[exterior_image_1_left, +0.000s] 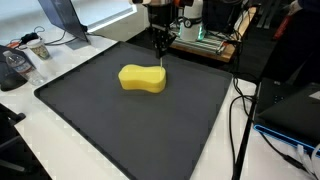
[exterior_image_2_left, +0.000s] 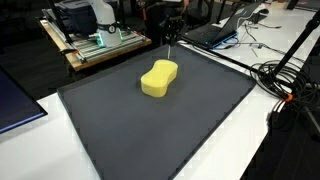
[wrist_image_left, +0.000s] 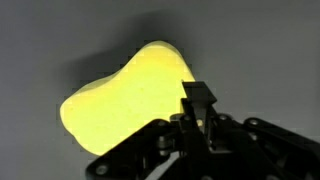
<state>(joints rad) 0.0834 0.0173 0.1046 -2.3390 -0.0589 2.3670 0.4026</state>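
A yellow, peanut-shaped sponge (exterior_image_1_left: 142, 78) lies on a dark grey mat (exterior_image_1_left: 110, 125) in both exterior views, sponge (exterior_image_2_left: 159, 78) on mat (exterior_image_2_left: 150, 130). My gripper (exterior_image_1_left: 160, 52) hangs just above the sponge's far end, fingers nearly closed, most likely on something thin between them. In the wrist view the nearly shut fingertips (wrist_image_left: 198, 95) overlap the sponge's (wrist_image_left: 125, 100) right edge. Whether the tips touch the sponge, I cannot tell.
A wooden bench with electronics (exterior_image_2_left: 95, 45) stands behind the mat. Cables (exterior_image_2_left: 285, 75) and a laptop (exterior_image_2_left: 215, 30) lie beside one edge. Cups and clutter (exterior_image_1_left: 25, 55) sit on the white table by another corner. A dark case (exterior_image_1_left: 295, 105) rests near the mat's side.
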